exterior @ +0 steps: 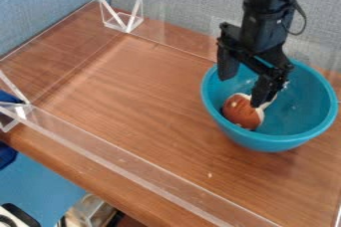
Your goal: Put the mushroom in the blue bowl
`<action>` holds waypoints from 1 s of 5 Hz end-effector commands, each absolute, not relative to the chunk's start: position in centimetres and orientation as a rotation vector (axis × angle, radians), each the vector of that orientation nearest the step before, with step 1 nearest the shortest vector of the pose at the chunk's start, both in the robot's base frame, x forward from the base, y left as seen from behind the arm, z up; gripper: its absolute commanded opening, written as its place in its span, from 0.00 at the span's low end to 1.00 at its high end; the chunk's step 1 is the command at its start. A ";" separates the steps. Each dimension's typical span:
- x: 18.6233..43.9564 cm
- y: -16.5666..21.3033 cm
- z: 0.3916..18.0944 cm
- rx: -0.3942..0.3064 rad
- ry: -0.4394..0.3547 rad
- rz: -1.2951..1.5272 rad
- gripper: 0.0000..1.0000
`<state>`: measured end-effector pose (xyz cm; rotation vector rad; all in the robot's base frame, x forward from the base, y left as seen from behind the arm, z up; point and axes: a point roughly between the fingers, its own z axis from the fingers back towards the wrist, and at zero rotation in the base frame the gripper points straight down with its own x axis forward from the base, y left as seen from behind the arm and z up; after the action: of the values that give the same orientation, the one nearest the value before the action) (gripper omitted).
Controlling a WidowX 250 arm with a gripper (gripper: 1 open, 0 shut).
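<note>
You have the wooden table (120, 92) fenced by low clear acrylic walls (80, 141) along its edges; the whole left and centre stretch of brown board lies open. The blue bowl (304, 121) sits at the right end, its glossy teal rim close to the right wall, and the frame edge crops the corner beyond it. The black arm (273, 7) comes down from the top, cut off above. Its gripper (250, 75) hangs over the bowl's left half, fingers spread apart, clamped on nothing. The mushroom (241, 113) lies inside the bowl on its left floor, orange-brown cap up front; one finger partly hides the cream stem.
</note>
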<state>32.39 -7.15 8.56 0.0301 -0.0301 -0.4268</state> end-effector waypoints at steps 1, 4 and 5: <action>34.1 -7.5 9.6 0.026 -0.093 -0.422 1.00; 36.8 -8.3 7.7 0.009 -0.091 -0.559 1.00; 37.1 -9.2 7.6 0.008 -0.090 -0.516 1.00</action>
<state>36.20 -8.86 5.50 0.0058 -0.0247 -0.5104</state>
